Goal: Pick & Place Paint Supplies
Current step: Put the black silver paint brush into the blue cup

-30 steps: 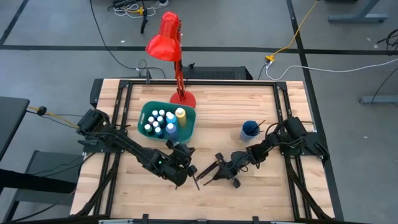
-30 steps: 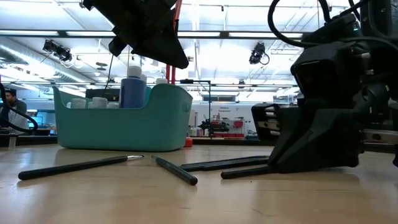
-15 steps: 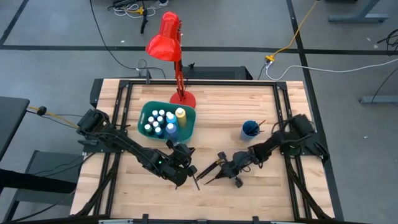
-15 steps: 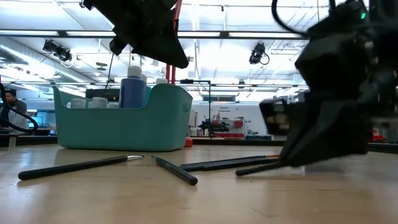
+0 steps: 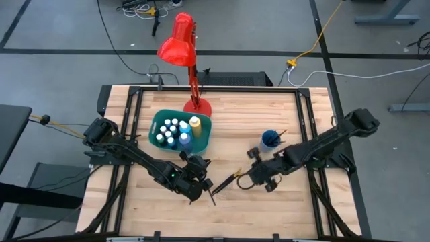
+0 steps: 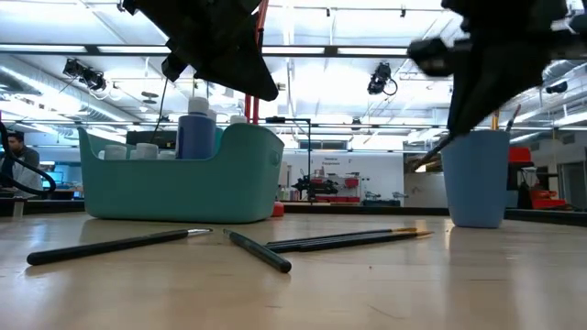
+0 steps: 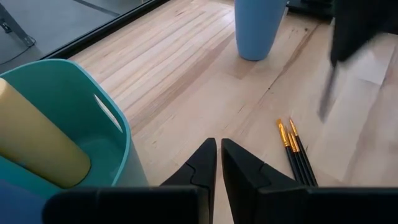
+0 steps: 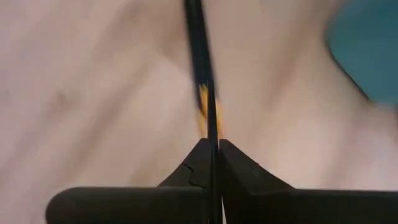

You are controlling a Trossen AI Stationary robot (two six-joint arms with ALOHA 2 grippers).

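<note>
A teal bin (image 5: 156,121) holds white-capped paint bottles (image 5: 173,131) and a taller yellow bottle (image 5: 195,122). Thin dark brushes (image 6: 348,240) lie flat on the wood near the table's middle, with two more (image 6: 119,243) (image 6: 260,250) beside them. My right gripper (image 5: 244,179) hangs above the table between those brushes and the blue cup (image 5: 270,140), shut on one brush (image 6: 433,152). My left gripper (image 7: 217,155) hovers shut by the bin's near right corner, holding nothing. My right gripper pinches one thin dark brush by its handle (image 8: 211,134) between its two fingers. The brush runs out ahead of the fingers, along them. It slants downward with its handle end (image 6: 417,168) lowest. It is lifted clear of the table.
A red desk lamp (image 5: 178,40) stands on its base (image 5: 198,107) behind the bin. The blue cup (image 6: 477,179) stands right of the loose brushes. Black frame rails (image 5: 306,134) run along the table's sides. Bare wood lies near the front edge.
My right gripper has risen from the tabletop and tipped steeply downward, shifting a little toward the blue cup. It carries one brush up clear of the wood, while the other brushes stay where they lay.
</note>
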